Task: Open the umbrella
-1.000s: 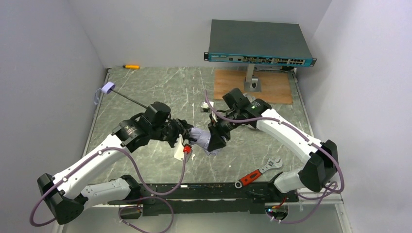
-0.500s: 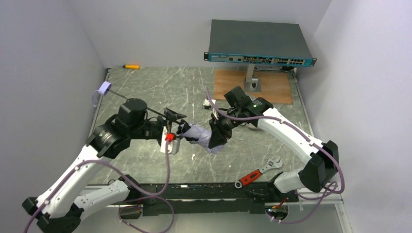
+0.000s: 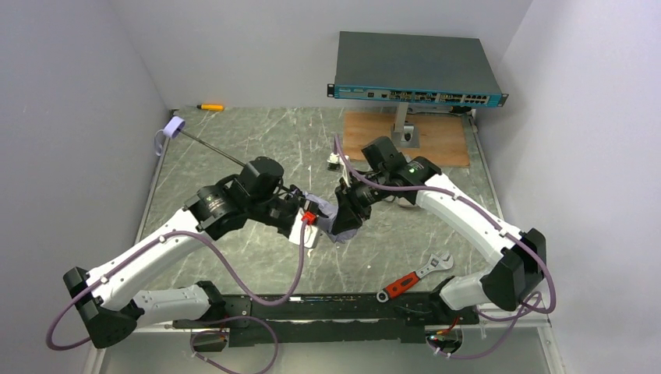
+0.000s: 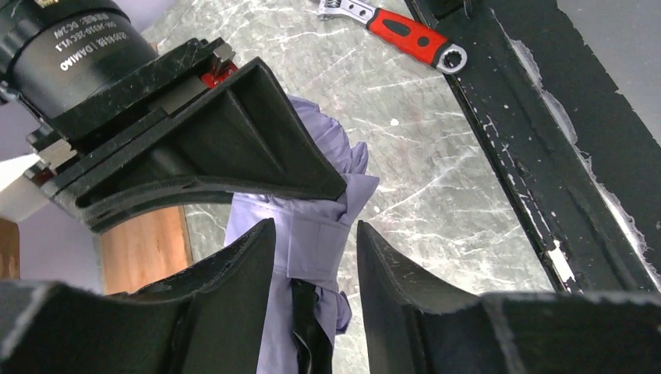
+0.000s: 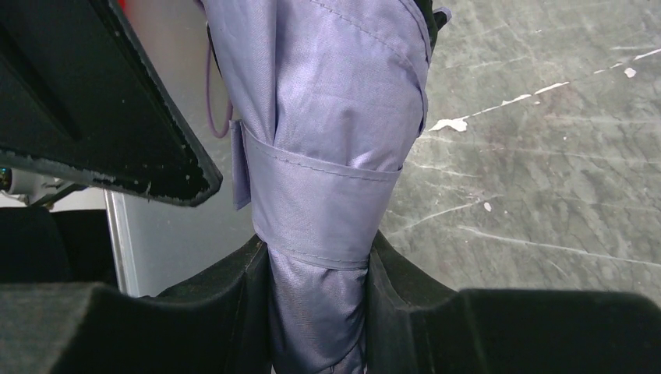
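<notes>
The umbrella (image 5: 335, 101) is folded and is held slantwise in the air above the middle of the surface (image 3: 257, 132). Its pale lavender canopy is bunched between the two arms. Its thin black shaft (image 3: 214, 150) runs toward the far left corner, ending in a small pale handle (image 3: 173, 126) close to the left edge. A fabric strap (image 5: 319, 202) is wrapped round the bundle, and a strip of black lining shows in the left wrist view.

The right end effector (image 5: 318, 249) pinches the canopy just below the strap, with both fingers (image 5: 234, 304) pressed into the cloth. The left end effector (image 4: 314, 230) sits astride the same bundle from the other side, its fingers (image 4: 242, 288) partly apart with fabric between them. I cannot tell whether they press it.

The only readable writing is on the black motor housing (image 4: 70, 47) of the right arm, seen in the left wrist view. It is printed "DAMIAO", and the smaller print beside it is too fine to be sure of.

A dark teal network switch (image 3: 417, 70) stands on a post over a wooden board (image 3: 436, 144) at the far right of the surface. Its port labels are too small to read. A yellow-handled screwdriver (image 3: 209, 107) lies at the far left corner. A red-handled adjustable wrench (image 3: 409, 280) lies near the near edge, right of centre.
</notes>
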Robot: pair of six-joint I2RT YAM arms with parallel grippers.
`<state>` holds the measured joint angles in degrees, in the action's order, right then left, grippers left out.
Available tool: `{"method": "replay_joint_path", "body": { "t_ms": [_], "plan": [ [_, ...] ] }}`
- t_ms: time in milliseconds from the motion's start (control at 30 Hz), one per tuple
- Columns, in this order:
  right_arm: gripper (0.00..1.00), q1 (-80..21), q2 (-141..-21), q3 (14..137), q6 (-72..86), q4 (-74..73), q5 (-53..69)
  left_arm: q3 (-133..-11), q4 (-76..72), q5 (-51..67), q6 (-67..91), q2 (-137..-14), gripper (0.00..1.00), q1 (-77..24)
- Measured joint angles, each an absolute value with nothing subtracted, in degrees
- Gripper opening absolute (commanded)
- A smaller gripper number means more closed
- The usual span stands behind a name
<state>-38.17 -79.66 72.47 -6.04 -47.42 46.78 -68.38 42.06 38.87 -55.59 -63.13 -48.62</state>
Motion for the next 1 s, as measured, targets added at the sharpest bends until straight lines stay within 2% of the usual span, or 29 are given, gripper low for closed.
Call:
{"method": "replay_joint_path", "body": {
  "t_ms": [67,367,533,600,1000],
  "plan": [
    [0.0,-38.17,-79.33,72.47,-5.96,-47.37,47.44,-68.38,41.41,37.91,-55.59,-63.29,0.46,-49.76],
    [0.0,-38.17,-78.08,71.94,-5.96,-47.33,49.43,-66.28,39.46,34.02,-58.13,-62.74,0.25,-51.86],
    [0.0,-38.17,-78.08,70.54,-5.96,-47.35,49.76,-64.16,38.46,32.45,-60.84,-62.08,0.17,-52.64],
    [0.0,-38.17,-78.08,70.54,-5.96,-47.33,49.78,-63.86,38.2,32.03,-61.91,-61.95,0.01,-52.8],
    [0.0,-33.56,-78.22,69.54,-2.96,-44.93,55.44,-55.29,33.47,31.31,-69.28,-55.61,0.0,-53.34]
  ]
}}
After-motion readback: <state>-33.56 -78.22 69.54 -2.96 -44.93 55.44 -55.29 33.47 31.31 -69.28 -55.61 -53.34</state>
